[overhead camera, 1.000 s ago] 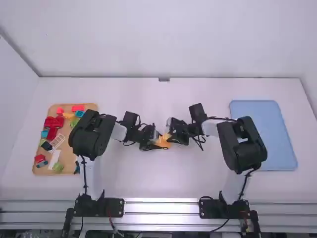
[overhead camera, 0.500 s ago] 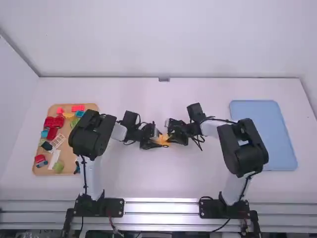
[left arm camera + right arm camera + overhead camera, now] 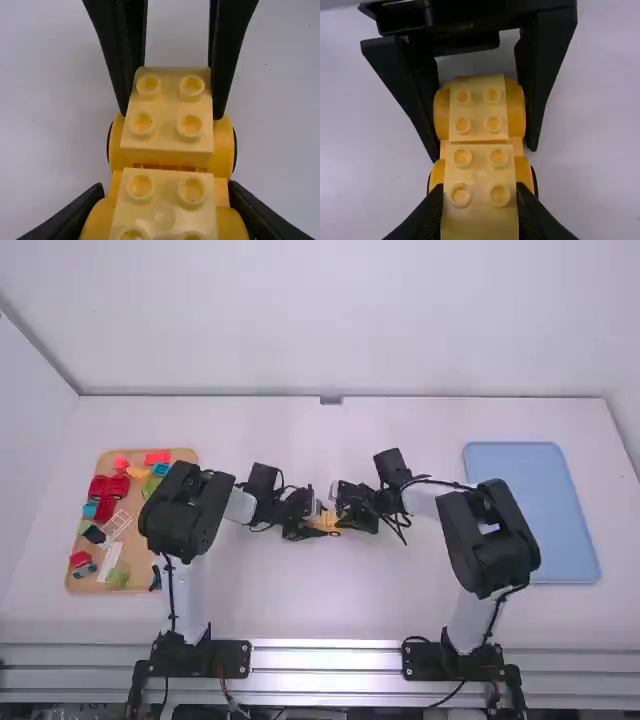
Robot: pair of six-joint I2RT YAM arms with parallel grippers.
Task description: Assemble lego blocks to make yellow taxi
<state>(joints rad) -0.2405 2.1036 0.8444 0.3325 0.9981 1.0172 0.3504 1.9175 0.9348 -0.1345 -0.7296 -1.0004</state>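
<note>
Mid-table, the right gripper (image 3: 342, 521) pinching a block (image 3: 480, 215) is close to the left gripper (image 3: 320, 524) clamping a chassis (image 3: 223, 150).

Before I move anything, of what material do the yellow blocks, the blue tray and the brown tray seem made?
Yellow blocks: smooth, slightly shiny hard plastic, judging by their moulded round studs and even colour. Blue tray: probably matt plastic, from its flat, uniform blue; painted metal is possible. Brown tray: perhaps matt wood, only its tan colour suggests it.
</note>
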